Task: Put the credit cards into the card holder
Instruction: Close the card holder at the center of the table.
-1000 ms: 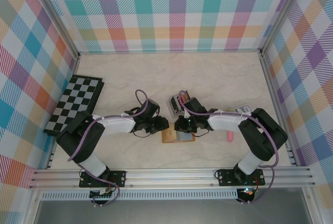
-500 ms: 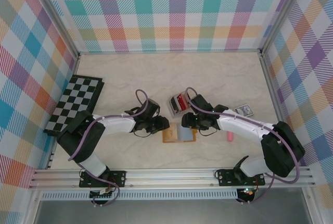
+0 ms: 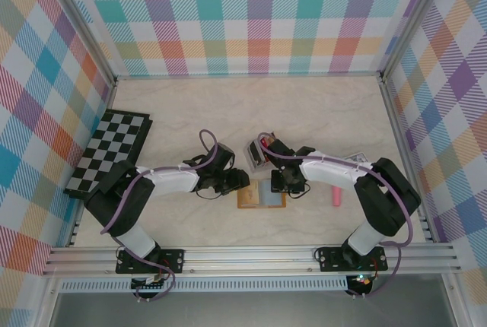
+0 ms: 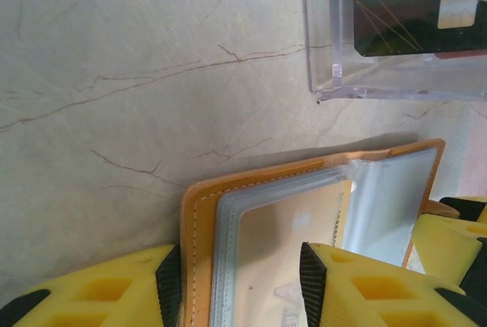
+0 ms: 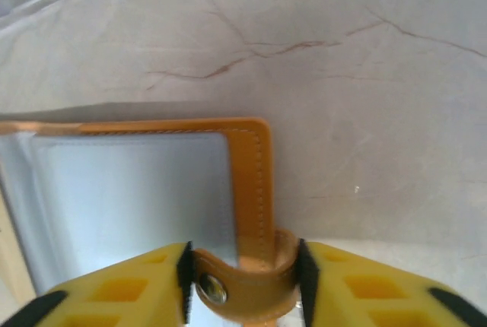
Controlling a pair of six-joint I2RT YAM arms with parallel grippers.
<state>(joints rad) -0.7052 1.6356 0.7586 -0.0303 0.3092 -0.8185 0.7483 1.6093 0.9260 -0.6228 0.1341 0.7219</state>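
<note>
While both arms reach toward the middle of the pale marbled table (image 3: 228, 106), a black-and-white chessboard (image 3: 112, 150) lies at its far left, well apart from the work. Next comes the left end effector (image 3: 234, 182), set at the left edge of a small orange-tan leather folding card holder (image 3: 261, 198), which lies open and flat on the table. In the left wrist view its yellow jaws stand partly apart, straddling the stitched leather edge and the clear plastic sleeves. Whether they pinch the holder or only pin it down cannot be told. One sleeve already shows a tan card (image 4: 289, 220). Just beyond the holder stands a clear plastic box (image 4: 327, 38) with more credit cards (image 4: 411, 7); a black one with a gold chip faces the camera. On the holder's right side, the right end effector (image 5: 242, 281) is closing around the leather snap tab (image 5: 259, 266), a pad on each side. Further right lies a pink cylinder (image 3: 335, 196).

The cards look thin, stiff, light and slick, so they are probably best pinched by one short end, leaving the rest free to slide in. The holder looks soft and floppy and its sleeves slippery. It likely needs holding at both ends, by leather edge and tab.
</note>
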